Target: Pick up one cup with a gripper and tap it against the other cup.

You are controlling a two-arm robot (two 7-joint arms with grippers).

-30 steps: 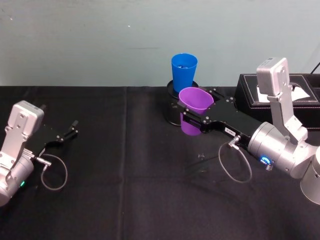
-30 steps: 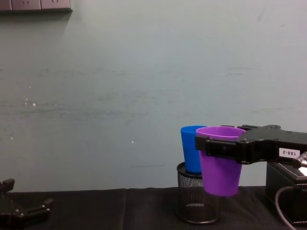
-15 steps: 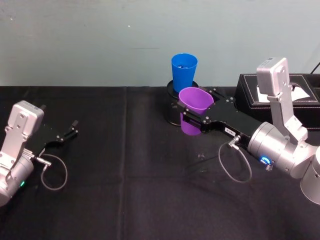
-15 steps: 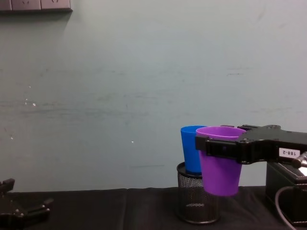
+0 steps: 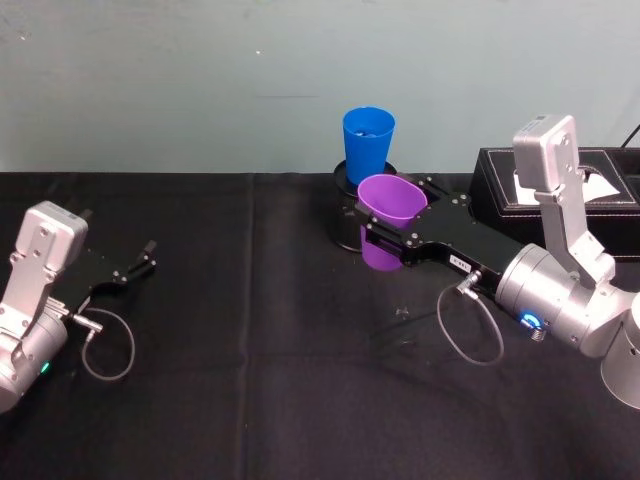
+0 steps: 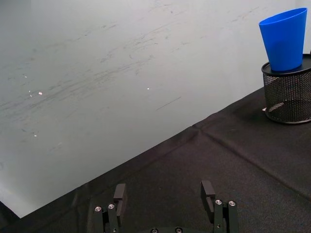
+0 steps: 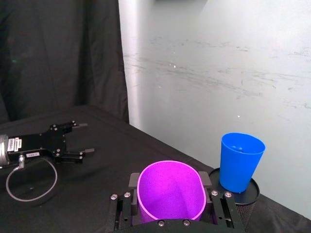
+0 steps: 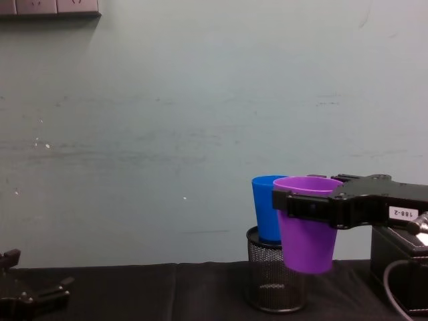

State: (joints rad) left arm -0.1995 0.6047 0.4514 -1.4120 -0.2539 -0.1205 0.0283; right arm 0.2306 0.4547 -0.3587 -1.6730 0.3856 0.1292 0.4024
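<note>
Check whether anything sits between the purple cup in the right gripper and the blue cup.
Nothing visible does. The right gripper holds the purple cup lifted close beside the blue cup, which stands on top of the mesh pen holder; no object lies between them. The left gripper rests open far to the left.

Back middle of the bench (image 5: 250, 340): mesh holder (image 8: 271, 287), other cup (image 5: 367, 140) standing on top of it. Just before and right of that, up off the bench (clamped in the right end effector (image 5: 396, 215)): one cup (image 8: 307, 234). Behind-right: box (image 5: 497, 185). Far left, well apart: left end effector (image 5: 145, 258).
</note>
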